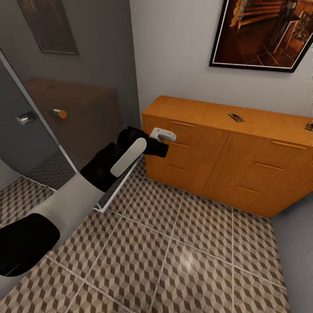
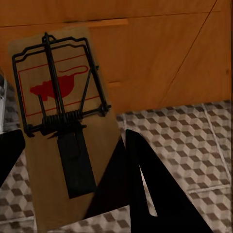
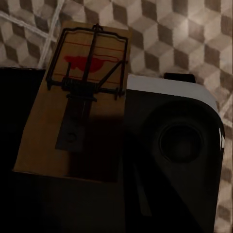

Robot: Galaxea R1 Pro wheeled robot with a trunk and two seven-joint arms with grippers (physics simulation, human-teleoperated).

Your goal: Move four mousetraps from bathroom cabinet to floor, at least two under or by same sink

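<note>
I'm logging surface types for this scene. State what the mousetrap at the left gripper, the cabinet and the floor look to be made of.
Mousetrap: a tan board with faint grain, likely bare matt wood, carrying dark wire that looks like metal and a red printed mark.
Cabinet: orange-brown with a smooth, even satin surface, probably finished wood or veneer.
Bathroom floor: large squares with pale grout lines and a glare spot, so apparently glazed tile with a printed cube pattern.

No words, brands or numbers can be read anywhere. The only sign is a red mouse shape inside a thin red frame, printed on the mousetrap (image 2: 63, 145) in the left wrist view; the mousetrap (image 3: 73, 111) in the right wrist view carries a similar red mark, dim but clear enough to make out
</note>
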